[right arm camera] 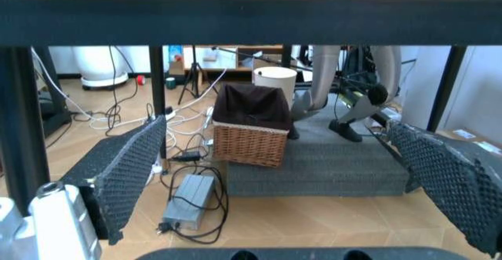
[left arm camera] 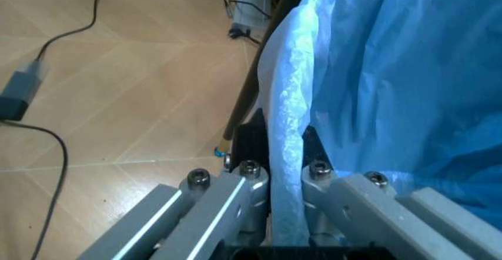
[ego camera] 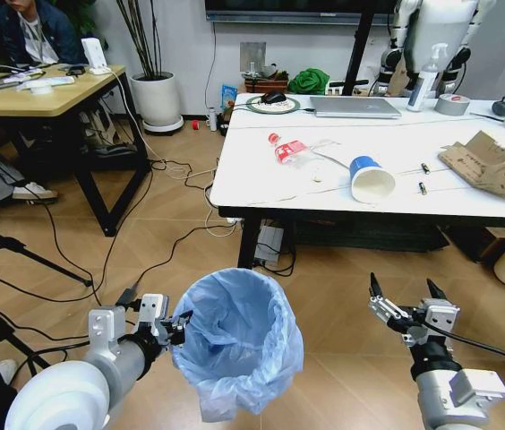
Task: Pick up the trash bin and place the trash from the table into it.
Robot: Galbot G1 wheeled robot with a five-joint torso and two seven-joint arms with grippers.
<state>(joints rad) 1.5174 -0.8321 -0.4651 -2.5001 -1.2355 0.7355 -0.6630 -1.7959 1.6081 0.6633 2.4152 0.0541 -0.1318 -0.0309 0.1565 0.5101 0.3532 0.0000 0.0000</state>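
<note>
My left gripper point(ego camera: 174, 330) is clamped on the rim of the trash bin point(ego camera: 239, 345); its fingers point(left arm camera: 249, 185) pinch a fold of the light-blue bag between them, and the bin hangs just to the gripper's right, above the wood floor. My right gripper point(ego camera: 407, 301) hovers with its fingers spread wide and nothing between them, level with the bin and well apart from it. Beyond both grippers and higher stands the table point(ego camera: 261, 184). On it lie the trash: a crushed bottle point(ego camera: 290, 149), a paper cup point(ego camera: 371, 179) on its side, and torn cardboard point(ego camera: 487, 163).
</note>
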